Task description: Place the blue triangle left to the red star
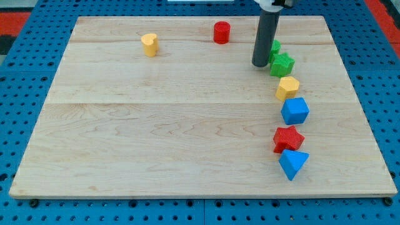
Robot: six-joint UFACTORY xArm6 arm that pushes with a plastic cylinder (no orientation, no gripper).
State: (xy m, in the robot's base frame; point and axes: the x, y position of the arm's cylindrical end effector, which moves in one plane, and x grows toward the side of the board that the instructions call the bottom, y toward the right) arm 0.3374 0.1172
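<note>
Eight blocks lie on our wooden board (187, 125), which rests on a blue perforated surface (25, 37). We list them from the view's top: a yellow heart-shaped block (149, 44) toward the top left; a red cylinder (221, 32) near the top centre; a green block (275, 47), shape unclear because our rod partly hides it; a green star (282, 64) just below it, touching or nearly so; a yellow hexagonal block (287, 87); a blue cube (295, 110) directly beneath, close to the yellow one; the red star (288, 138); and the blue triangle (293, 164), sitting at the red star's lower edge, in contact with it, toward the view's bottom right. We carry no claw, only a dark rod, so no open or closed state applies. My tip (260, 64) rests on the board just left of the green star and beside the half-hidden green block, well apart from the blue triangle and red star.
</note>
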